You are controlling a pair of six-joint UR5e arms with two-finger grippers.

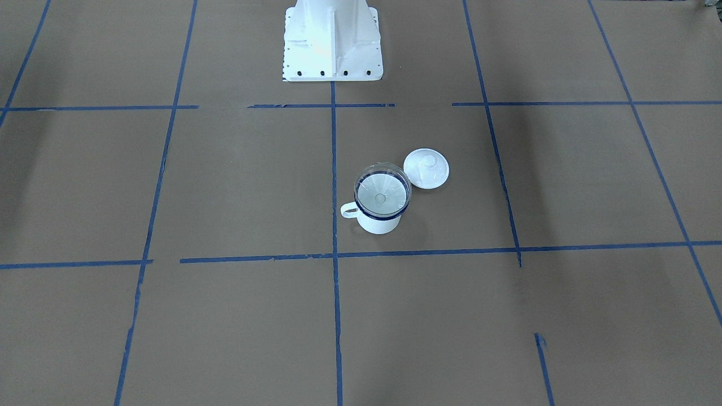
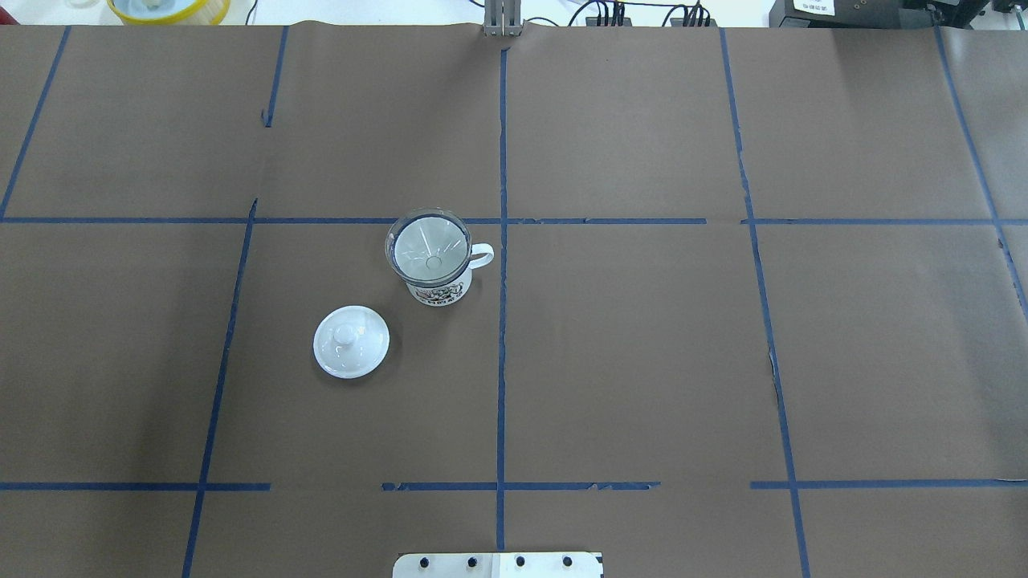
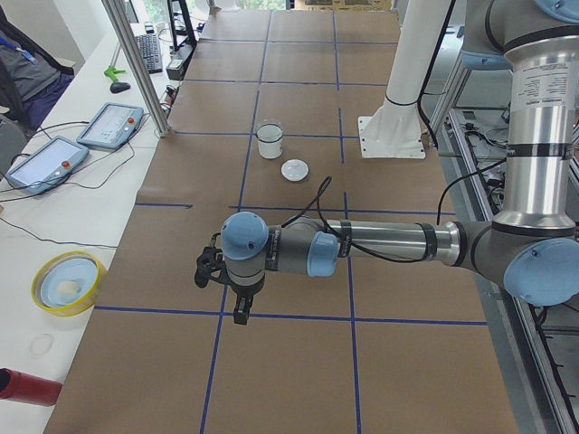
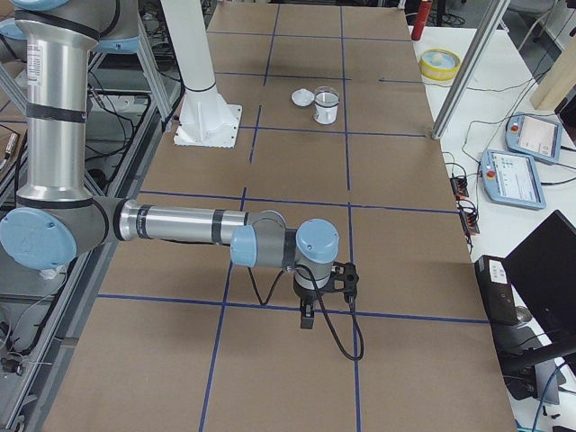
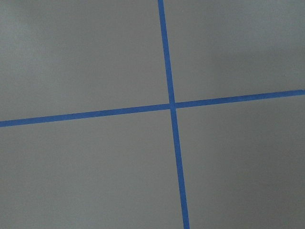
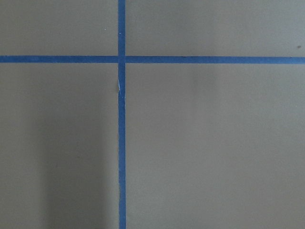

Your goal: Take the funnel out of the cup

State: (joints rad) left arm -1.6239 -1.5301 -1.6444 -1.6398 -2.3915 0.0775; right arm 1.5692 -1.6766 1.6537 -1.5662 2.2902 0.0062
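Found the funnel [image 2: 428, 247] seated narrow end down in the mouth of the cup [image 2: 438, 292], with its wide clear rim standing just above the cup's dark rim. Located the pair upright on the counter [image 2: 642, 361], just to 9 o'clock of the centre blue tape line [image 2: 502, 361] in the overhead view. Noted the cup handle pointing to 3 o'clock in that view, close to the tape line, and a printed pattern low on the cup wall. Confirmed the same from the front-facing view: funnel [image 1: 382, 192] in cup [image 1: 379, 224], handle there to 9 o'clock.

Recorded a round white knobbed lid [image 2: 351, 342] lying flat on the counter, between 7 and 8 o'clock of the cup in the overhead view, near it but apart.

Sighted the left fingers [image 3: 240, 315] in the exterior left view only, pointing down above the counter, well apart from the cup and at 6 o'clock of it in that view. Cannot tell whether apart or together.

Sighted the right fingers [image 4: 307, 319] in the exterior right view only, likewise pointing down, well apart from the cup and at 6 o'clock of it there. Cannot tell their state either.

Saw only brown counter and crossing tape lines in both wrist views.
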